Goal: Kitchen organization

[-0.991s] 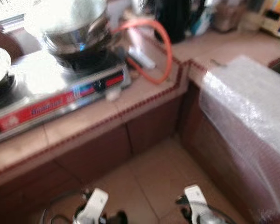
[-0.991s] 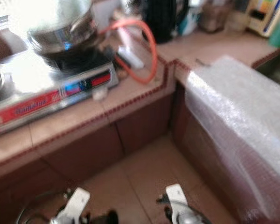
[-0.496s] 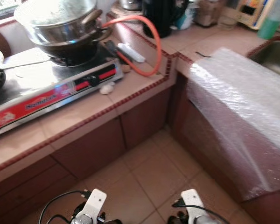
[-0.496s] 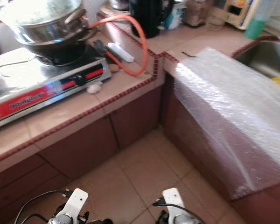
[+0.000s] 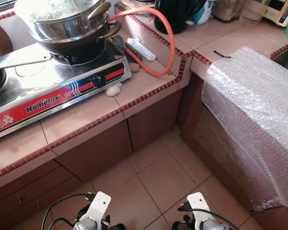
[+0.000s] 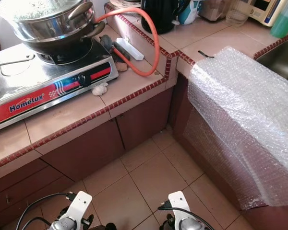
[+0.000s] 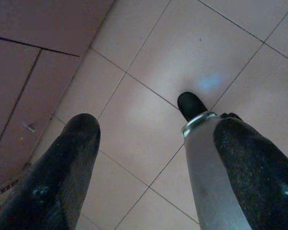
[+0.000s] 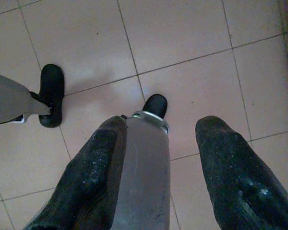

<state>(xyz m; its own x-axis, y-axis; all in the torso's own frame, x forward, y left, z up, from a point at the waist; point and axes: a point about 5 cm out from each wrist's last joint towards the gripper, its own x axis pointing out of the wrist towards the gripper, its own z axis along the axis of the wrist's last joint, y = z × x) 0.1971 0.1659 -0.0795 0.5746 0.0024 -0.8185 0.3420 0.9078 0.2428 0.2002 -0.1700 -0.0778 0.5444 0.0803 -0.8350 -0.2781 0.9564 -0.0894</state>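
1. Since the earlier frame, my head camera has swung and steadied; counter items themselves stayed put.
2. Risk: snagging the orange hose (image 5: 169, 43) beside the stove (image 5: 62, 86) would tug the pot (image 5: 67, 24).
3. Left gripper (image 7: 149, 158) and right gripper (image 8: 158, 163) hang spread and empty over floor tiles, well below the counter (image 5: 144, 81) clutter.

A home kitchen: a tiled counter (image 5: 86, 125) with red trim carries a two-burner gas stove (image 5: 53, 91) holding a lidded steel pot (image 5: 67, 24), an orange gas hose (image 5: 168, 43) beside it, and a sink (image 6: 281, 57) at the corner.
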